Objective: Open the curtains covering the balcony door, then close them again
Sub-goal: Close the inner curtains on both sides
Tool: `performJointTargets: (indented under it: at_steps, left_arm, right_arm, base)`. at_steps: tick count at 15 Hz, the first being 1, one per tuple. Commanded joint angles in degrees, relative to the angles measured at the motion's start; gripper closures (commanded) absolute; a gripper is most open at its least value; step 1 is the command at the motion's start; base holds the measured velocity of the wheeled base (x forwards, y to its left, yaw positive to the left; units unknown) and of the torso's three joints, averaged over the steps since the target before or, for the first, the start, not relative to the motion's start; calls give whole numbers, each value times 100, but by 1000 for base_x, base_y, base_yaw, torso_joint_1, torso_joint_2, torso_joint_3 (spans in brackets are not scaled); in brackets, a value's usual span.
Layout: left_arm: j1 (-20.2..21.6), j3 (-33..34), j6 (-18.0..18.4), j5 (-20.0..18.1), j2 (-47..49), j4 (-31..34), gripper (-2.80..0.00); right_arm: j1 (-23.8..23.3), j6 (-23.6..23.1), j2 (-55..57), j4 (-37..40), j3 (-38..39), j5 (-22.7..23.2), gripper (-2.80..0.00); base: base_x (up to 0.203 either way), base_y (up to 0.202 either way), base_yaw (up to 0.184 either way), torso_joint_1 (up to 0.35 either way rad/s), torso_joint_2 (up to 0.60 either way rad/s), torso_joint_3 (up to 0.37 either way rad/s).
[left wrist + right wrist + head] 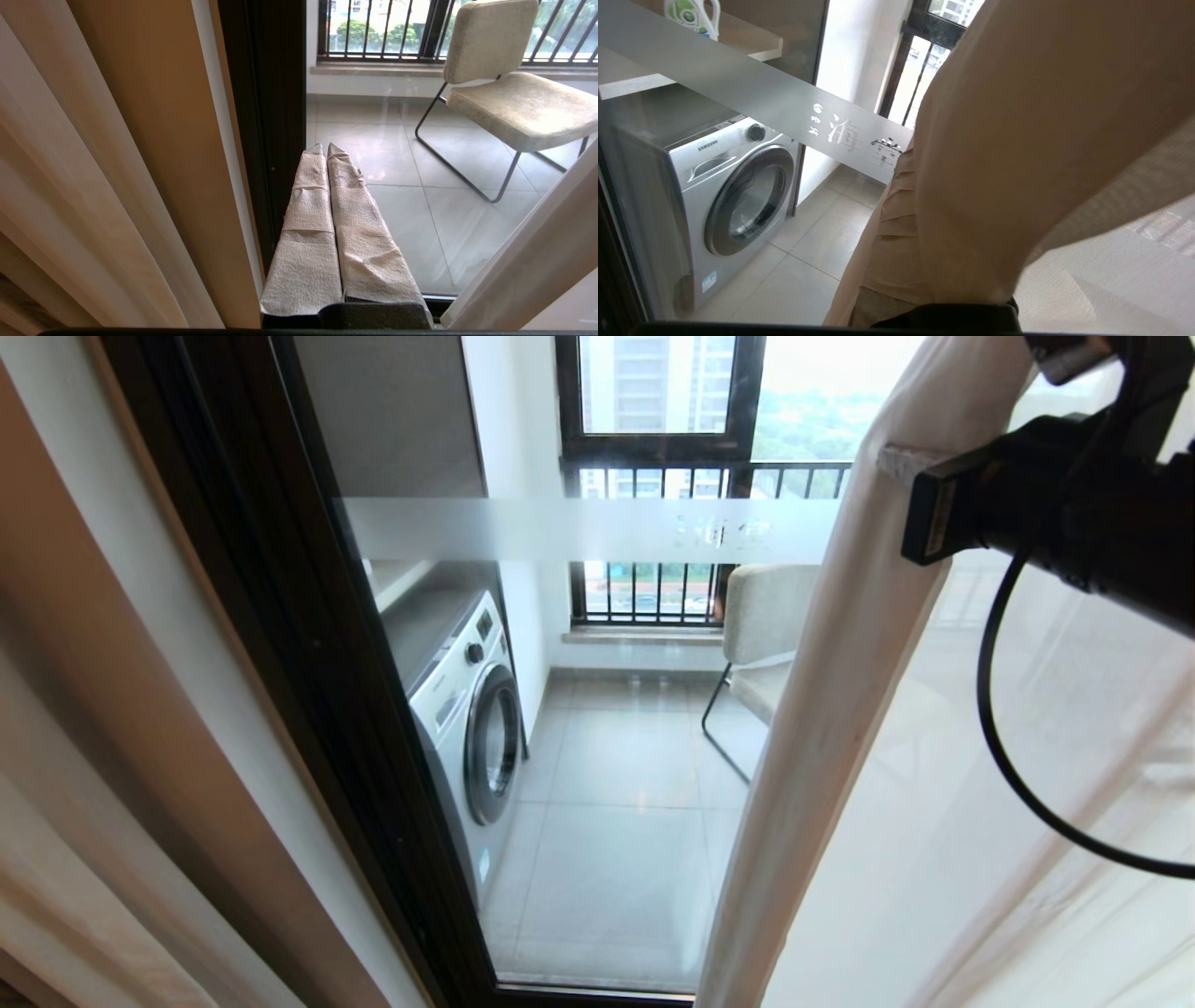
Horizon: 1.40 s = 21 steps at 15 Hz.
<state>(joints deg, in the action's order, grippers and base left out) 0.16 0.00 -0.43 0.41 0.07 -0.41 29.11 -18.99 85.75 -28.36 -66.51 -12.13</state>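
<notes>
The balcony door (597,527) shows as glass with a frosted band, set in a dark frame (280,616). A strip of glass is uncovered between two curtains. A cream curtain (56,821) hangs at the left. The right curtain (822,728) has a thick cream edge with see-through sheer (1008,821) beside it. My right gripper (896,462) is high at the right, shut on that curtain's edge. In the right wrist view the fabric (1017,140) drapes over the right gripper (915,161), leaving one taped finger (885,219) showing. My left gripper (325,147) is shut on nothing, low beside the door frame (271,116).
Behind the glass stand a washing machine (467,709) at the left and a beige chair (766,625) on grey tiles. A barred window (672,476) lies beyond. A bottle (691,16) sits on a shelf above the machine. A black cable (1008,756) loops under my right arm.
</notes>
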Motion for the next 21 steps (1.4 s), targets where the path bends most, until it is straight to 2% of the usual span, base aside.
performJointTargets:
  at_steps: [1, 7, 11, 19, 20, 21]
  left_arm:
    - [2, 0, -1, 2, 1, -2, 0]
    - [2, 0, -1, 2, 1, -2, 0]
    - [2, 0, -1, 2, 1, -2, 0]
    - [2, 0, -1, 2, 1, -2, 0]
    - [2, 0, -10, 2, 1, -2, 0]
    - [2, 0, -1, 2, 1, -2, 0]
  right_arm:
    - [-262, 0, -25, -19, 53, -94, 0]
    - [-1560, 4, -153, -67, 142, -112, 0]
    - [-2154, -8, -234, -52, 141, -116, 0]
    - [-2436, 57, -562, -38, 604, -121, 0]
    - [-2459, 144, -619, -38, 698, -130, -280]
    - [-2462, 191, -684, -31, 781, -142, -280]
  base:
    - [0, 0, 0, 0, 0, 0]
    - [0, 0, 0, 0, 0, 0]
    - [0, 0, 0, 0, 0, 0]
    - [0, 0, 0, 0, 0, 0]
    - [0, 0, 0, 0, 0, 0]
    - [0, 0, 0, 0, 0, 0]
